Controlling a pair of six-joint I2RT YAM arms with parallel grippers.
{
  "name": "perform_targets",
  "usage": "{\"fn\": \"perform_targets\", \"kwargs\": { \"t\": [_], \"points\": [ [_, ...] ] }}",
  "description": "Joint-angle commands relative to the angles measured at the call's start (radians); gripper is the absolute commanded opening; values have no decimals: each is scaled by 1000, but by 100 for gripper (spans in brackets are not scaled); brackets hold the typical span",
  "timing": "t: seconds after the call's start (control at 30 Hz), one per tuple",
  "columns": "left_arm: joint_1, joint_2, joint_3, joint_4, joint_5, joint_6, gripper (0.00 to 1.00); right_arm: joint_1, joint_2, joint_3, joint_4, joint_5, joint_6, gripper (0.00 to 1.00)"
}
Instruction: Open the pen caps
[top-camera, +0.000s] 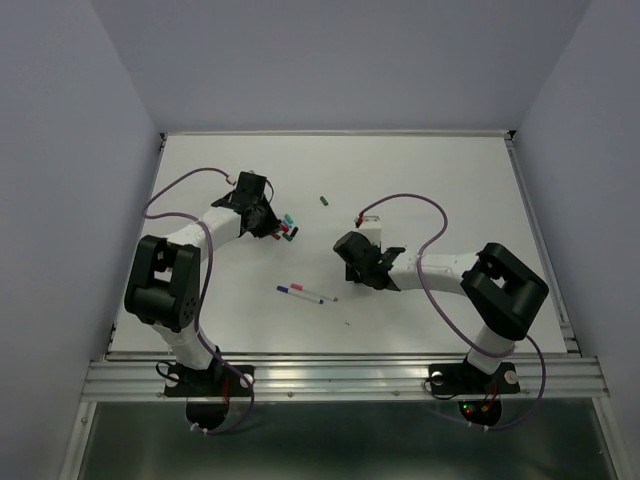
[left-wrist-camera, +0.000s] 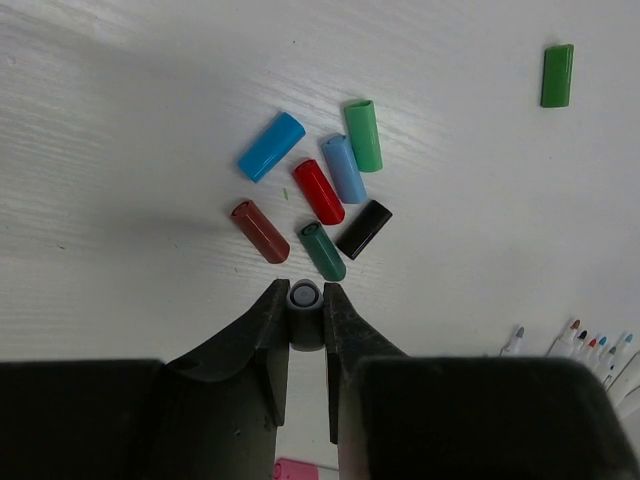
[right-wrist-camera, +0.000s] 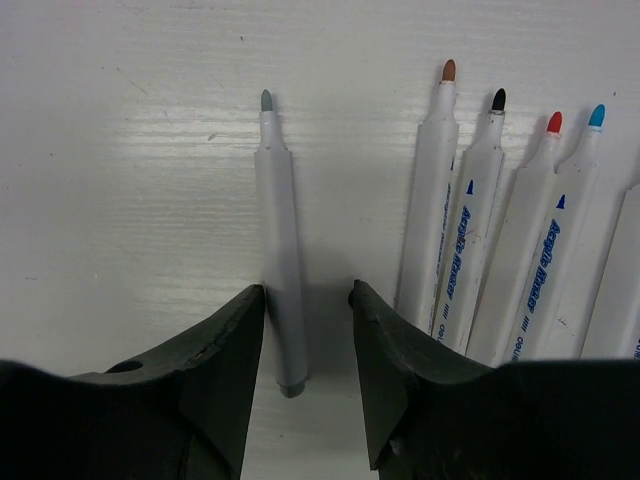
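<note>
My left gripper (left-wrist-camera: 304, 292) is shut on a small grey pen cap (left-wrist-camera: 304, 300) just above the table; in the top view it (top-camera: 271, 226) is at the back left. Just beyond it lie loose caps: blue (left-wrist-camera: 270, 146), green (left-wrist-camera: 364, 135), light blue (left-wrist-camera: 344, 168), red (left-wrist-camera: 319, 191), black (left-wrist-camera: 364, 229), brown (left-wrist-camera: 260, 231) and teal (left-wrist-camera: 323, 251). Another green cap (left-wrist-camera: 557, 75) lies apart. My right gripper (right-wrist-camera: 307, 292) is open, its jaws either side of an uncapped grey pen (right-wrist-camera: 280, 250) lying on the table.
Several uncapped white pens (right-wrist-camera: 480, 230) lie side by side just right of the grey pen. Two capped pens (top-camera: 303, 292) lie in front of the middle of the table. The lone green cap (top-camera: 324, 200) lies behind the middle. Walls close in the table's left, right and back.
</note>
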Motion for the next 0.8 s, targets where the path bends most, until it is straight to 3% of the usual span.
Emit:
{"fn": "perform_targets", "kwargs": {
  "t": [0.0,0.17,0.23,0.37,0.57,0.63,0.73,0.77],
  "points": [
    [-6,8,-8,-12,-20,17,0,-1,-11,29,-58,63,10,48],
    [-9,28,-8,-13,-19,16,0,-1,-67,35,-58,109,-40,61],
    [-12,36,-5,-15,-17,16,1,-1,-84,46,-57,149,-77,72],
    [-20,59,9,-16,-13,13,10,-1,-115,57,-26,141,-143,83],
    [-21,74,26,-30,-11,10,20,-1,-202,-9,136,-65,-251,96],
    [-23,73,24,-36,-17,8,31,-1,-241,-47,194,-166,-309,100],
    [-23,64,21,-38,-17,5,33,-1,-274,-92,264,-295,-393,100],
    [-24,59,18,-36,-16,4,45,-1,-279,-98,267,-319,-407,100]
  ]
}}
